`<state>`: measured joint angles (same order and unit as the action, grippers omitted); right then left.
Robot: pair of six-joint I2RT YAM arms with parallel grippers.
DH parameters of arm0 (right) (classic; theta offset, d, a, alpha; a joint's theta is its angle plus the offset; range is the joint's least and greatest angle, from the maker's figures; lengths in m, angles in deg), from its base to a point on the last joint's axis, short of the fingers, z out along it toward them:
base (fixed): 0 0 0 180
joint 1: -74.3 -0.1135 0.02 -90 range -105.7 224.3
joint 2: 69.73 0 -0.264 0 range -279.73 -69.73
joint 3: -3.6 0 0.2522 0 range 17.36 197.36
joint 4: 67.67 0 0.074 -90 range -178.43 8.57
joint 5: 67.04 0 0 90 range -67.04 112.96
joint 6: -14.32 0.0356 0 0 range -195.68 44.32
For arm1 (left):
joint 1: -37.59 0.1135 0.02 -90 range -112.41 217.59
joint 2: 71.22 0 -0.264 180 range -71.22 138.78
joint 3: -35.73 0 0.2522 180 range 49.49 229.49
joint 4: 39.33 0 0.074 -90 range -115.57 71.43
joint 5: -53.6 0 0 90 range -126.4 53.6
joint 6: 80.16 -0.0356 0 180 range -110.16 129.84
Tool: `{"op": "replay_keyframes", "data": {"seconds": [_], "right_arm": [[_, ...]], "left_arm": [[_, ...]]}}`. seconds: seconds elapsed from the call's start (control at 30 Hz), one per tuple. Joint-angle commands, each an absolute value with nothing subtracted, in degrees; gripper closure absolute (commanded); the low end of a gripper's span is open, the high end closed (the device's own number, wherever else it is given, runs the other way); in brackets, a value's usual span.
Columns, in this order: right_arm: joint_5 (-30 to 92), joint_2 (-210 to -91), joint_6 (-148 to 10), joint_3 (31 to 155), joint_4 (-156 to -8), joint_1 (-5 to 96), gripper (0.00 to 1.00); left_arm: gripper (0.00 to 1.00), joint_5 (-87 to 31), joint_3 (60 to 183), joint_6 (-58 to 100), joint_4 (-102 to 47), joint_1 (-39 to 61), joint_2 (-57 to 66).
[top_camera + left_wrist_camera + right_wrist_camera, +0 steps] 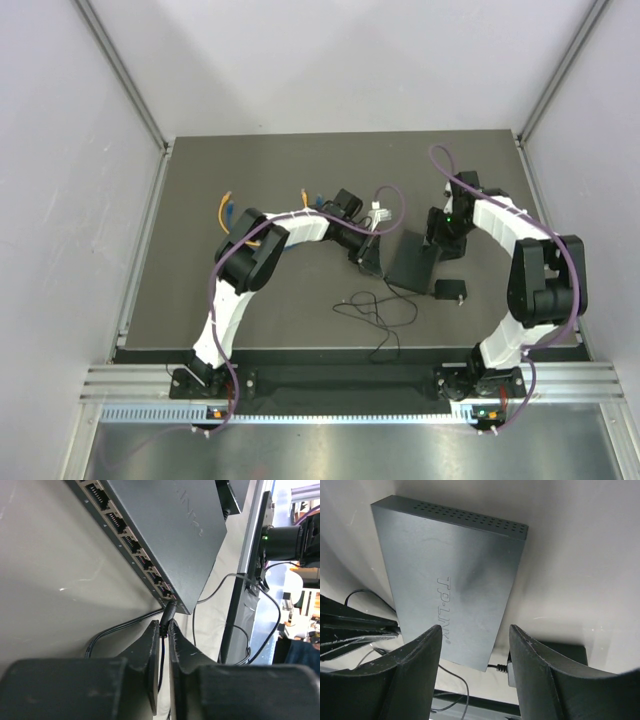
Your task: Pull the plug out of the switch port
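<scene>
From the top camera, the switch [415,262] lies on the tabletop [250,170] between the arms, with my left end effector [370,262] at its left edge and the right end effector [440,250] over its far side. On the left wrist camera, the plug [169,614] sits in the switch port [166,594] at the row's end. The fingers [150,647] are all but closed on its tail, where the cord [115,630] leaves (a hold further up the barrel would spare the cord). I'd draw straight back along the socket's axis, without twisting. On the right wrist camera, the right end effector [475,630] hangs partly open, holding nothing, above the switch [450,575]. I'd press down there so the switch can't slide.
</scene>
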<state>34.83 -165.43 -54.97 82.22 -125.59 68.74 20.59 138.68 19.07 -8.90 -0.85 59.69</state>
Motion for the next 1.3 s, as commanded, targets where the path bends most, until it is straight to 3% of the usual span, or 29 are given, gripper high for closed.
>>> {"op": "replay_keyframes", "data": {"seconds": [0.0, 0.1, 0.37, 0.63, 0.77, 1.07, 1.27], "right_arm": [[33.3, -164.7, -56.3, 85.2, -125.7, 68.8, 0.44], [28.2, -163.5, -55.9, 88.2, -128.9, 67.0, 0.42], [31.3, -163.1, -53.3, 89.2, -129.8, 60.3, 0.37], [27.0, -163.8, -49.1, 89.4, -130.9, 56.2, 0.41], [23.2, -164.4, -44.2, 90.6, -131.4, 52.6, 0.5], [22.1, -166.9, -38.0, 88.2, -128.9, 48.9, 0.97], [22.7, -170.3, -40.3, 86.6, -126.4, 47.2, 1.0]], "left_arm": [[0.97, 21.5, 137.4, 20.5, -12.9, -1.1, 59.8], [1.0, 22.7, 135.7, 24.5, -17.7, -1.0, 59.4], [1.0, 23.5, 127.0, 35.8, -36.1, -1.3, 57.7], [1.0, 18.5, 122.4, 42.0, -46.7, -2.4, 56.7], [1.0, 17.0, 120.4, 45.4, -50.8, -2.5, 56.7], [1.0, 16.8, 120.3, 49.1, -52.2, -2.4, 57.0], [1.0, 16.5, 120.9, 49.3, -50.3, -2.5, 57.7]]}}
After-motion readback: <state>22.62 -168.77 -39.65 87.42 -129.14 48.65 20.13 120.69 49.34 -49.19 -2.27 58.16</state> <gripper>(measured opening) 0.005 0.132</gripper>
